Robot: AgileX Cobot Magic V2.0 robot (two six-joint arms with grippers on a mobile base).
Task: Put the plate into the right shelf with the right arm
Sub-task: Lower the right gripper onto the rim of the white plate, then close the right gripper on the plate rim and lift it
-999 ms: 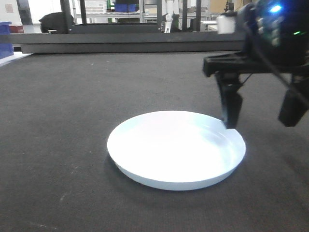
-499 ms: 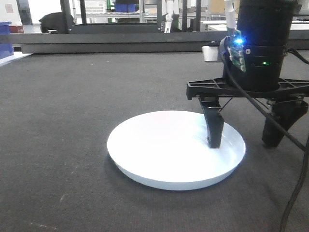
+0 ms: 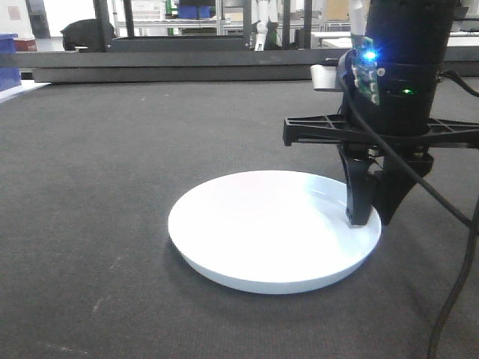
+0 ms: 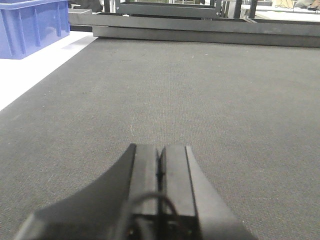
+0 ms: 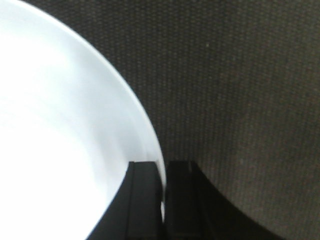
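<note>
The white round plate (image 3: 269,228) lies flat on the dark grey mat. My right arm (image 3: 400,67), black with a blue light, stands over its right edge. My right gripper (image 3: 372,217) is shut on the plate's right rim, one finger inside the plate and one outside. In the right wrist view the plate (image 5: 55,120) fills the left, and its rim runs between the two fingers of my right gripper (image 5: 163,167). My left gripper (image 4: 160,150) is shut and empty above bare mat. The right shelf is not clearly in view.
A blue plastic bin (image 4: 32,25) stands on a white surface at the far left; its edge also shows in the front view (image 3: 9,63). Dark metal frame rails (image 3: 187,63) run along the mat's far edge, with cluttered shelving behind.
The right gripper's fingers have closed together onto the plate's right rim; half a second ago they stood wide apart, one inside the plate. The plate has shifted very slightly.
</note>
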